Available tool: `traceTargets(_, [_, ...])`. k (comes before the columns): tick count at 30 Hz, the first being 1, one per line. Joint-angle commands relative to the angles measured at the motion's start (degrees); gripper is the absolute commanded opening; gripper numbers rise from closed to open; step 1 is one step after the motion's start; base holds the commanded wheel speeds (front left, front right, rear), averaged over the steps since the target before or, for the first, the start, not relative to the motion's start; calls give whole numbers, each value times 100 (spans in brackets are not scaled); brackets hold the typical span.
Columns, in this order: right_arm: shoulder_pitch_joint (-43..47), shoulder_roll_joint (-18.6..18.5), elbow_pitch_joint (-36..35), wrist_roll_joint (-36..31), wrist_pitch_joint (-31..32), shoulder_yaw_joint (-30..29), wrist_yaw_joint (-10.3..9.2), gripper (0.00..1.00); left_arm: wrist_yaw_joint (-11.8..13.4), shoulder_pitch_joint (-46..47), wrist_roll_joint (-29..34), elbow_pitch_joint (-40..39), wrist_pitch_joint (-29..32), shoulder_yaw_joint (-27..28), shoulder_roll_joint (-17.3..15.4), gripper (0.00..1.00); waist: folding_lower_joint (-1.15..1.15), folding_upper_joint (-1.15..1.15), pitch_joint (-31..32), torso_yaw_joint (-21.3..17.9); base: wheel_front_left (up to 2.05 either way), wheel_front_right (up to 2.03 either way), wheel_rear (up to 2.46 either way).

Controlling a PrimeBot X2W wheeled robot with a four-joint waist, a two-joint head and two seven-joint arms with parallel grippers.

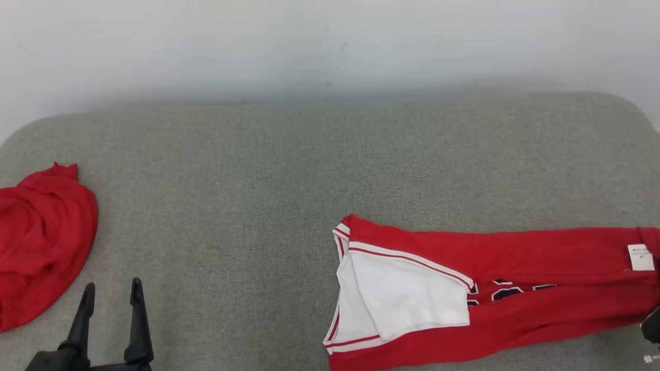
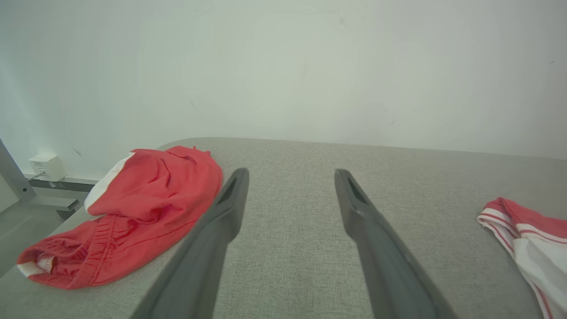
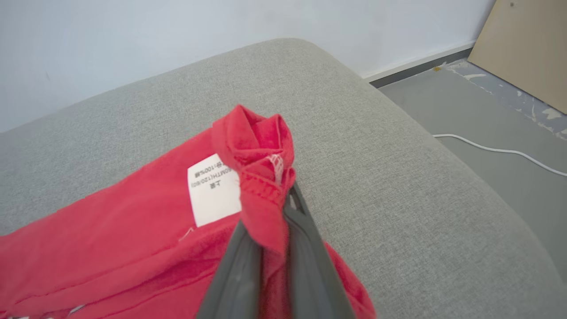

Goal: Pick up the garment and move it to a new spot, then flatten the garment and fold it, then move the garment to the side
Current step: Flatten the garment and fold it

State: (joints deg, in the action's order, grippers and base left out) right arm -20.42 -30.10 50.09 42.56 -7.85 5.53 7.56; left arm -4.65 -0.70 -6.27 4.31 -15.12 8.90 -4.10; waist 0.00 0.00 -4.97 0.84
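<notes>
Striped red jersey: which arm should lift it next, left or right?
Right. The right fingers are shut on the jersey hem beside its white label. The left fingers stand open over bare cushion, far from it.

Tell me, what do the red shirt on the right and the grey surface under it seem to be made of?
Red shirt: soft matte knit, probably cotton; it bunches and creases where the right gripper pinches it. Grey surface: coarse woven upholstery, matte, with a flecked weave and rounded, seemingly padded edges.
</notes>
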Motion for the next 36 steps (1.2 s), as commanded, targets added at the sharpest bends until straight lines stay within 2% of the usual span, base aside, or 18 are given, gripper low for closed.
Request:
traceTargets(1, [-105,-36,-2,-42,-27,-16,-12,0,-33,-103,43,-4,-3,34,27,100,0,0,54,-20,0,0,0])
traceTargets(9, [85,417,-722,-31,-57,317,-12,0,-86,-285,33,73,-3,147,86,100,0,0,250,-163,0,0,0])
traceTargets(17, [481,1276,-2116,56,139,981,-11,0,-57,-305,59,55,-3,84,108,100,0,0,308,-139,0,0,0])
traceTargets(23, [483,1929,-2783,-165,383,1580,-11,0,-103,-140,0,180,-3,-25,117,100,0,0,234,17,0,0,0])
traceTargets(27, [450,2275,-2927,-246,505,1883,-11,0,-128,-41,-14,233,-3,-72,118,100,0,0,198,174,0,0,0])
traceTargets(30, [417,2390,-2873,-314,508,2007,-11,0,-136,-20,-8,253,-3,-94,120,100,0,0,185,245,0,0,0])
traceTargets(36, [267,2624,-2414,-409,374,2171,-11,0,-151,76,-34,327,-3,-167,120,100,0,0,141,395,0,0,0])
